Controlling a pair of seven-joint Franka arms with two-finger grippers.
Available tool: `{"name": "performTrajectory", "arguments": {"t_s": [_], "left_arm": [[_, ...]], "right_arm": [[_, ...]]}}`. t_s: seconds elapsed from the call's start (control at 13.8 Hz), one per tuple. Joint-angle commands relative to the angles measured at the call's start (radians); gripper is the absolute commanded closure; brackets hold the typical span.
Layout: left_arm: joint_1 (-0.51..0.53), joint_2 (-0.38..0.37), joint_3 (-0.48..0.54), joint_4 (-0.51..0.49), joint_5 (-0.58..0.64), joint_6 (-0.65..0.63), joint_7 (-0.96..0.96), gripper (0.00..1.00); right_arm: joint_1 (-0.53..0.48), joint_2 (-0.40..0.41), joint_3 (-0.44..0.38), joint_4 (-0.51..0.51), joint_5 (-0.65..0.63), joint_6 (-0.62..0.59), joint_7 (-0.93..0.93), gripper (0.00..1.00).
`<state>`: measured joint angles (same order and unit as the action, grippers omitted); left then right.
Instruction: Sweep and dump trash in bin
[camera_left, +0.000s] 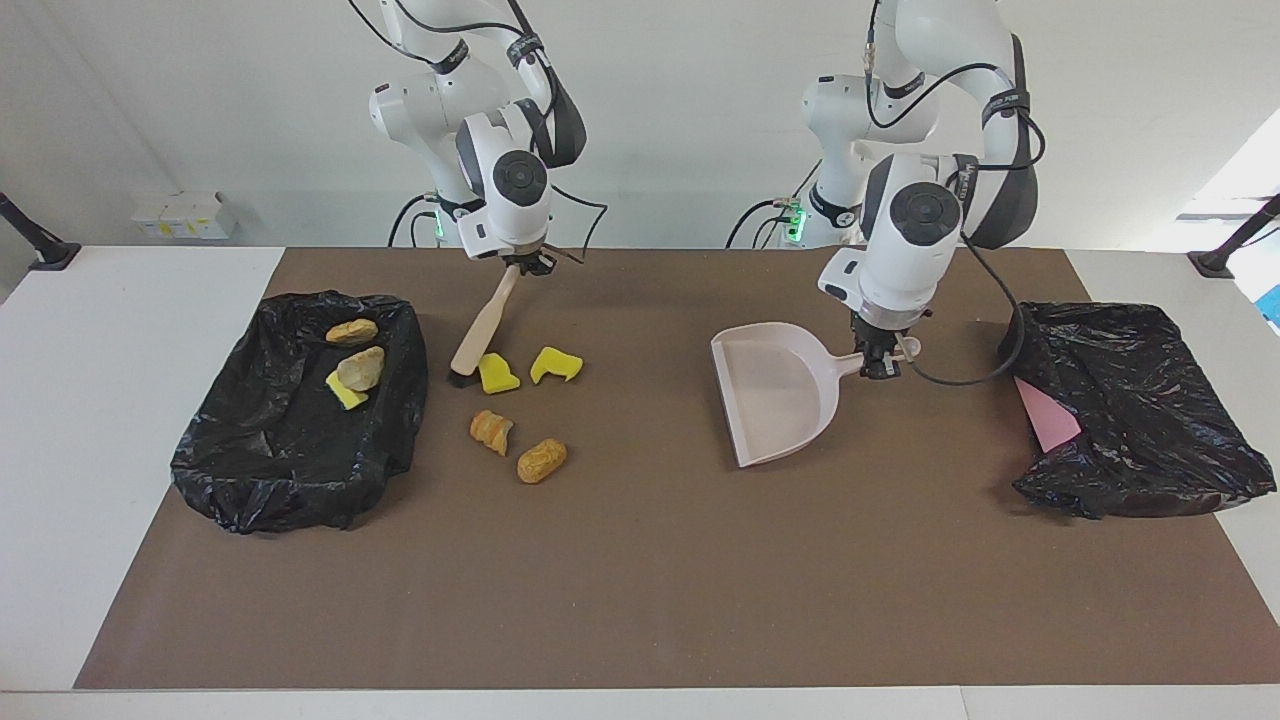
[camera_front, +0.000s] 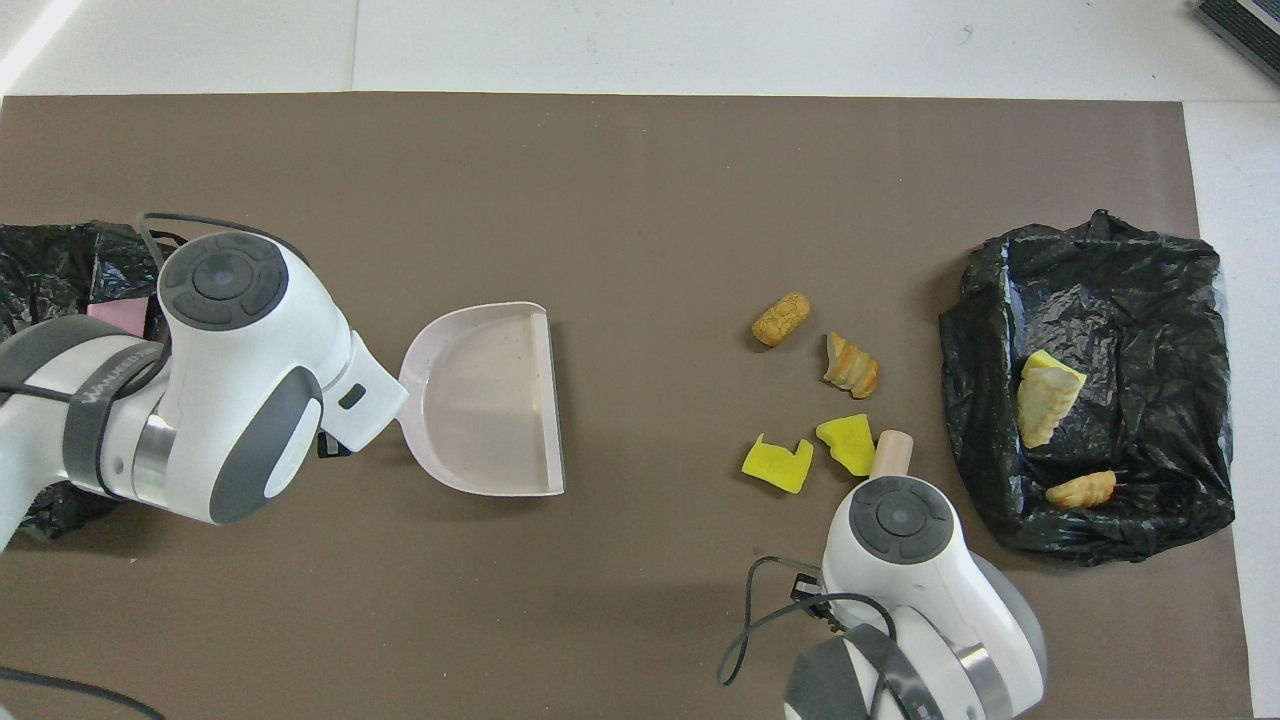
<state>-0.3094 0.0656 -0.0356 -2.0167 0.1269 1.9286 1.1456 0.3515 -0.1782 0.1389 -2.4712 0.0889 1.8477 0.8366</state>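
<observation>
Plastic dustpan (camera_left: 780, 395) handle in left jaws (camera_left: 880, 362), brush (camera_left: 482, 325) in right jaws (camera_left: 525, 262).

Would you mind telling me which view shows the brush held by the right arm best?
The facing view: the brush shows whole there, its handle slanting down from the right tool to the dark head beside a yellow sponge chunk. Overhead, the arm's wrist hides it except the handle's end.

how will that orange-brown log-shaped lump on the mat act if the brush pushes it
The log-shaped lump looks rounded, so it would probably roll rather than slide. Its bread-like, crusty surface suggests it is light and may skitter away. It lies apart from the croissant-like lump, so it likely moves alone.
</observation>
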Motion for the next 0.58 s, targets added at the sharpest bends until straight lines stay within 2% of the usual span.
{"name": "performTrajectory", "arguments": {"t_s": [0.0, 0.14, 0.36, 0.51], "left_arm": [[-0.066, -0.089, 0.013, -0.123, 0.030, 0.061, -0.093, 1.00], [-0.117, -0.101, 0.011, -0.175, 0.051, 0.098, -0.197, 1.00], [-0.129, -0.118, 0.006, -0.258, 0.051, 0.188, -0.230, 1.00], [-0.160, -0.115, 0.008, -0.269, 0.050, 0.207, -0.234, 1.00]], "right_arm": [[0.070, 0.138, 0.005, 0.144, 0.055, -0.001, 0.031, 1.00], [0.109, 0.196, 0.005, 0.220, 0.109, 0.004, 0.053, 1.00], [0.139, 0.219, 0.005, 0.236, 0.170, 0.069, 0.047, 1.00], [0.174, 0.262, 0.005, 0.250, 0.192, 0.117, 0.049, 1.00]]}}
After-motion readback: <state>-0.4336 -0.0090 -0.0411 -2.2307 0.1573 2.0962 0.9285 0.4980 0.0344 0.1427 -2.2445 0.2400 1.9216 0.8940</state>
